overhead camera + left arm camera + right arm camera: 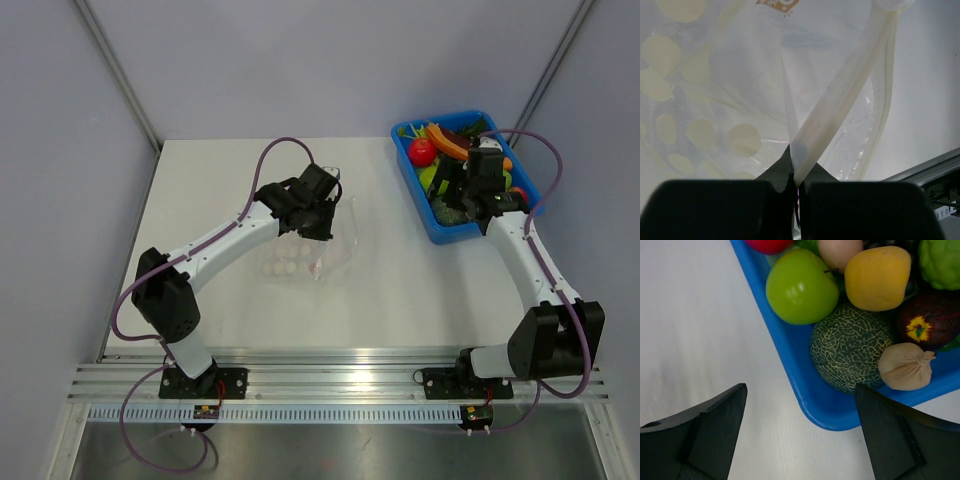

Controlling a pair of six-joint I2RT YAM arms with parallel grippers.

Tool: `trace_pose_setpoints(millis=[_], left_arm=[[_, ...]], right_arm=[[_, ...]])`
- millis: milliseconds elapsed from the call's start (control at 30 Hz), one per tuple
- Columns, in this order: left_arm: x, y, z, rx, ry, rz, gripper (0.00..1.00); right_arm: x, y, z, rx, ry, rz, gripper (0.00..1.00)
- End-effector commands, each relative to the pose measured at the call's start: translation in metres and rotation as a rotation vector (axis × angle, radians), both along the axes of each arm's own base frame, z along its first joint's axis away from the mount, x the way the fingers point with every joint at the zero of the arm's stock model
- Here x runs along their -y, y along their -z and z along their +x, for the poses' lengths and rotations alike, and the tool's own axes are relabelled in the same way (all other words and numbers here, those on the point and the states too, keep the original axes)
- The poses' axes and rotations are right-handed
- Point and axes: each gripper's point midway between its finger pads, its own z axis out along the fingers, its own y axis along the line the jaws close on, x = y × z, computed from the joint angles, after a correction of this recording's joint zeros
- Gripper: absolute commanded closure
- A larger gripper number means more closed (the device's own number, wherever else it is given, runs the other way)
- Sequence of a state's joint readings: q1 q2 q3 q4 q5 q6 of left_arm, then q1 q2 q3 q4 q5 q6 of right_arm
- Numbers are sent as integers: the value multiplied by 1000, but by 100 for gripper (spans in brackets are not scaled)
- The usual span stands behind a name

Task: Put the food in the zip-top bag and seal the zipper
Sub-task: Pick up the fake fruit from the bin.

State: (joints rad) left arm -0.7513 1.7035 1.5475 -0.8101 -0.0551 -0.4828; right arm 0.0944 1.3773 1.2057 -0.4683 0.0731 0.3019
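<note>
The clear zip-top bag (305, 258), printed with pale yellow dots, lies on the white table left of centre. My left gripper (320, 215) is shut on its upper edge. In the left wrist view the milky zipper (840, 95) runs up from between the shut jaws of the left gripper (796, 176), and the bag (715, 100) spreads behind it. The food sits in the blue tray (432, 225): a green apple (801, 286), a yellow fruit (877, 277), a netted melon (852, 352) and a beige bulb (905, 367). My right gripper (800, 388) hangs open over the tray's (790, 355) near corner, holding nothing.
More pieces fill the tray's far end, among them a red tomato (421, 150) and an orange carrot (450, 143). An aluminium rail (340, 365) runs along the table's near edge. Grey walls and slanted frame posts (115, 70) close the sides and back.
</note>
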Motion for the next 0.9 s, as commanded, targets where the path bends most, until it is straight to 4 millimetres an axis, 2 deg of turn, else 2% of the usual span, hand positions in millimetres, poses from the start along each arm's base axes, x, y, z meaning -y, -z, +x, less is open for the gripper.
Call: trace_pose_setpoints(millis=[0,267,567,800,833,867], left_arm=[[8,-12,5,17,-7,-50,100],[9,-18,10,34,-20,-55,100],[10,-22,11,37,-26,-59,100],[15,-39,22,69,-50,-87,100],[18,-46,25,79,-51,-99,100],[20,-44,27,73,-54,-96,100]], right_arm=[[9,-24,5,89,1,24,4],[16,-19,19,97,33,67,4],[16,-24,33,119,50,89,2],[16,-24,44,122,67,108,0],[16,-24,48,122,71,112,1],[15,-23,51,119,75,120,0]])
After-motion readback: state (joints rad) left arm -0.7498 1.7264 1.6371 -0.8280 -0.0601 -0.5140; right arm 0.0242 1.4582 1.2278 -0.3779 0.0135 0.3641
